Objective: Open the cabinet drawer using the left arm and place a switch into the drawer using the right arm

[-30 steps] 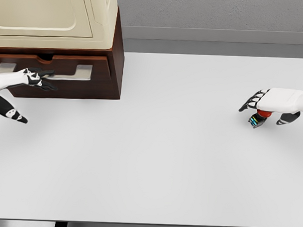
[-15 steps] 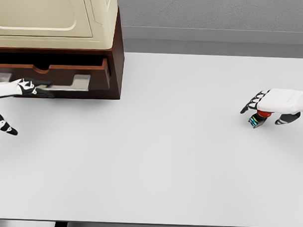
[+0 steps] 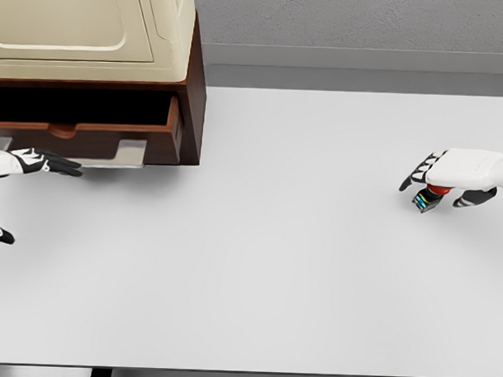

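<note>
Since half a second ago the drawer [image 3: 88, 137] has slid further out of the cabinet [image 3: 98, 76], and I now see a dark gap above its front. My left hand [image 3: 29, 162] has drawn back toward the left edge with it, its dark fingers [image 3: 60, 167] stretched flat under the metal handle [image 3: 112, 155]; I cannot tell whether they actually grip it. My right hand [image 3: 458, 175] has barely shifted. It sits far right on the white table [image 3: 257, 263], fingers curled over the one switch [image 3: 429, 197], a red-capped piece with a dark base, well apart from the drawer. I count one cabinet, one drawer, one switch and two hands.
</note>
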{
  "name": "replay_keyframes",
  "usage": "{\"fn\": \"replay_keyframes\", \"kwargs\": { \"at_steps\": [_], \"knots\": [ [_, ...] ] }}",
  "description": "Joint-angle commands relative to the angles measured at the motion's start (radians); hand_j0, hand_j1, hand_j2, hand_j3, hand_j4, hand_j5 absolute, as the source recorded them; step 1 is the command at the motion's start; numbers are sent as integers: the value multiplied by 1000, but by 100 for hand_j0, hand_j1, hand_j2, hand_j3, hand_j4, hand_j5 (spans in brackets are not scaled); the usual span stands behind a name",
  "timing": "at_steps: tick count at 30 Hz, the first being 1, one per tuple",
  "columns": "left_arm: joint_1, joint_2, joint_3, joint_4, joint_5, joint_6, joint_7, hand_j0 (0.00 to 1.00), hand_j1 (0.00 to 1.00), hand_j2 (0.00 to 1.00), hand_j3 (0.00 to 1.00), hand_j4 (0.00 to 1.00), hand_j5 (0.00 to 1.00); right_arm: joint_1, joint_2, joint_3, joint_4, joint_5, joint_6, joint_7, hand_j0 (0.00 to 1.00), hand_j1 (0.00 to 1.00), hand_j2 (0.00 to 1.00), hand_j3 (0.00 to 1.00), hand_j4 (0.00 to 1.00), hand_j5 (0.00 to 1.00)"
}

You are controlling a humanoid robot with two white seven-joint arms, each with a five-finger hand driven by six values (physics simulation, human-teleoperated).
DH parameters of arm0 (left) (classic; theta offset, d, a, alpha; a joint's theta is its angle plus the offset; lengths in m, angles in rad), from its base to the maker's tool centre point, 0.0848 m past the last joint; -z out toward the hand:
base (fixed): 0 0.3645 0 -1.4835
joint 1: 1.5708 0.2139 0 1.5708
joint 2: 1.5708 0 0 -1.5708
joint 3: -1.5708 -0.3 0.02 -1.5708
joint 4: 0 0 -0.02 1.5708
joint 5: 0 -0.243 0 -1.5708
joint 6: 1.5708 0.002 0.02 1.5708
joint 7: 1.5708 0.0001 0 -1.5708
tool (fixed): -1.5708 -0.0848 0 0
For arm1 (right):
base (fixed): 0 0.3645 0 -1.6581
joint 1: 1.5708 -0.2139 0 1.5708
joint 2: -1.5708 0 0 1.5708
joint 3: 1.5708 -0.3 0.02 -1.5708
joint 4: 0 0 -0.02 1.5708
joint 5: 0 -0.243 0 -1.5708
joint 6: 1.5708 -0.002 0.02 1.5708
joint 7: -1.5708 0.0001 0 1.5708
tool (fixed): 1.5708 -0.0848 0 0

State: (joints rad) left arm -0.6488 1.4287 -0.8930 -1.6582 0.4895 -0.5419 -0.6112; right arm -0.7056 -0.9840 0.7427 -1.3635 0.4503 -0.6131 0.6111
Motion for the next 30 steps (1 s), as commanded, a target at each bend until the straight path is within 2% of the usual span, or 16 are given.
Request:
{"fn": "replay_keyframes", "kwargs": {
  "at_steps": [1, 9, 14, 22, 28, 30],
  "knots": [
    [0, 12, -3, 0, 11, -7, 0, 100, 100, 100, 100, 100, 100, 0, -1, -3, 1, -4, 2, 0, 85, 85, 85, 85, 85, 85],
    [0, 33, -18, 0, 41, -43, 0, 100, 100, 100, 100, 100, 100, 0, -1, -3, 0, -4, 2, 0, 84, 84, 84, 84, 84, 84],
    [0, 32, -4, 6, 80, -33, 0, 100, 100, 100, 100, 100, 100, 0, -1, -2, -2, -5, 2, 0, 82, 82, 82, 82, 82, 82],
    [-2, 27, 23, 3, 80, -43, 0, 100, 100, 100, 100, 100, 100, 0, -1, -3, -2, -5, 2, 0, 82, 82, 82, 82, 82, 82],
    [-2, 32, 22, 9, 95, -69, 0, 100, 100, 100, 100, 100, 100, 6, 1, -2, -2, -5, 2, 0, 73, 73, 73, 73, 73, 73],
    [-3, 33, 20, 9, 143, -69, 0, 100, 100, 100, 100, 100, 100, 8, -1, 0, -2, -5, 2, 0, 70, 70, 70, 70, 70, 70]
  ]
}}
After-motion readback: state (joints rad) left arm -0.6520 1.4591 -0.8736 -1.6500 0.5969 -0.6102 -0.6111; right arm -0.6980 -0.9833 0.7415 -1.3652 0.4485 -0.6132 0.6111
